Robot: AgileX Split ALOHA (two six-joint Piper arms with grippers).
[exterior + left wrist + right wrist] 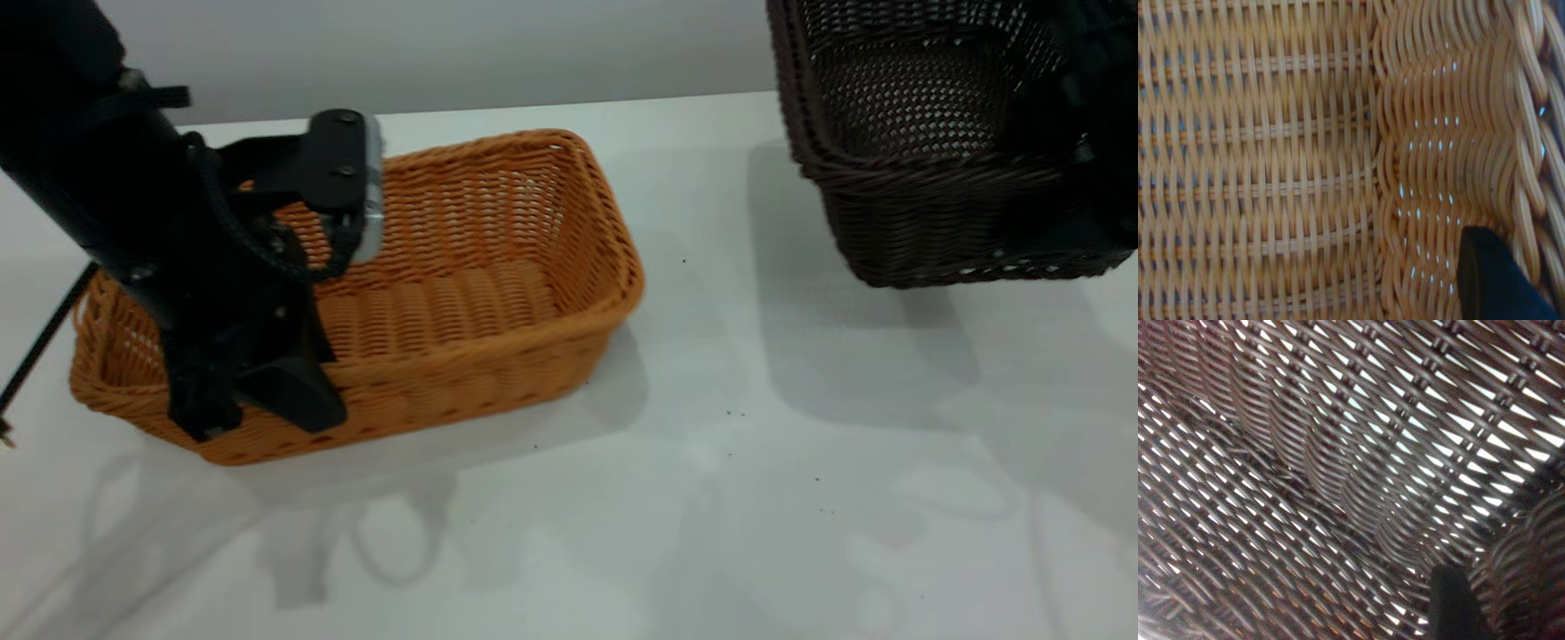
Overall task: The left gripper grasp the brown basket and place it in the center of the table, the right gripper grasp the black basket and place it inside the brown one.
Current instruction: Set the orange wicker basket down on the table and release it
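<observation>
The brown basket (462,293) stands on the white table (711,498), left of the middle. My left gripper (253,400) is shut on its near wall at the left end, one finger inside and one outside. In the left wrist view the inner finger (1491,280) presses against the orange weave (1271,167) beside the braided rim. The black basket (925,178) hangs tilted above the table at the far right, with its shadow below it. My right gripper (1071,156) is shut on its near wall. The right wrist view shows one finger (1455,607) inside the dark weave (1305,467).
A black cable (36,347) trails from the left arm to the table's left edge. Bare tabletop lies between the two baskets and along the front. A grey wall (444,44) runs behind the table.
</observation>
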